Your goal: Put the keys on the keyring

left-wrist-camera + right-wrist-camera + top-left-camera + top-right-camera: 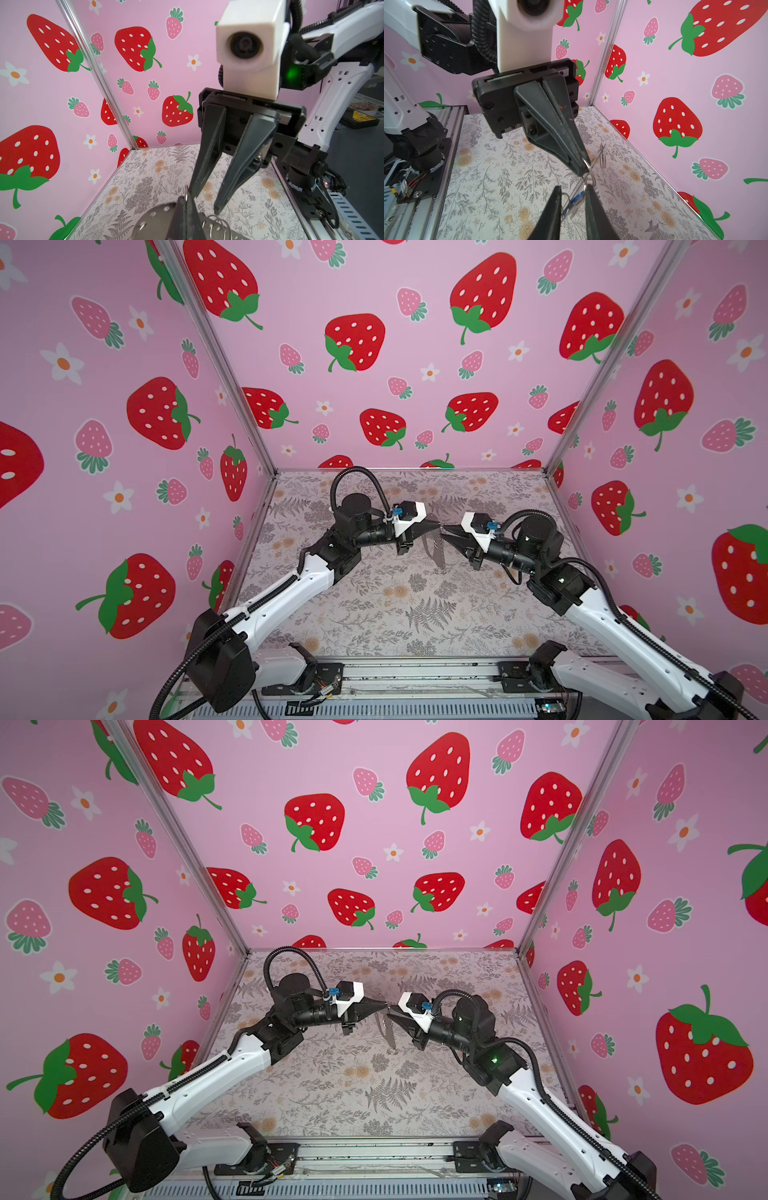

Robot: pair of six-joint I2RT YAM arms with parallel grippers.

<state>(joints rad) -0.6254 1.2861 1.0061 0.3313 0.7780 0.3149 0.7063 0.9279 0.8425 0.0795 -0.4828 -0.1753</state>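
Closest in the right wrist view are the right pincer's two dark fingers. They stand released, with a clear gap between them. The key, with its blue tag, shows in that gap just behind the fingertips. Whether either finger touches it cannot be told. Straight ahead of those tips, almost tip to tip with them, the left pincer is clenched on the keyring, pinching one of its thin metal rings. More wire rings hang blurred just beside the left pincer's tip. From the left wrist view, the keyring shows as a grey band with pale dots. It lies on both sides of the left pincer's shut tips, with a row of small rings along its edge toward the right pincer. The right pincer's parted fingers point down at it from just beyond. In both top views the two pincers meet nose to nose above the middle of the flowered table. The keyring dangles below the left pincer's tip, its lower end well above the tabletop. Pink walls printed with strawberries stand behind and to both sides of the pincers.
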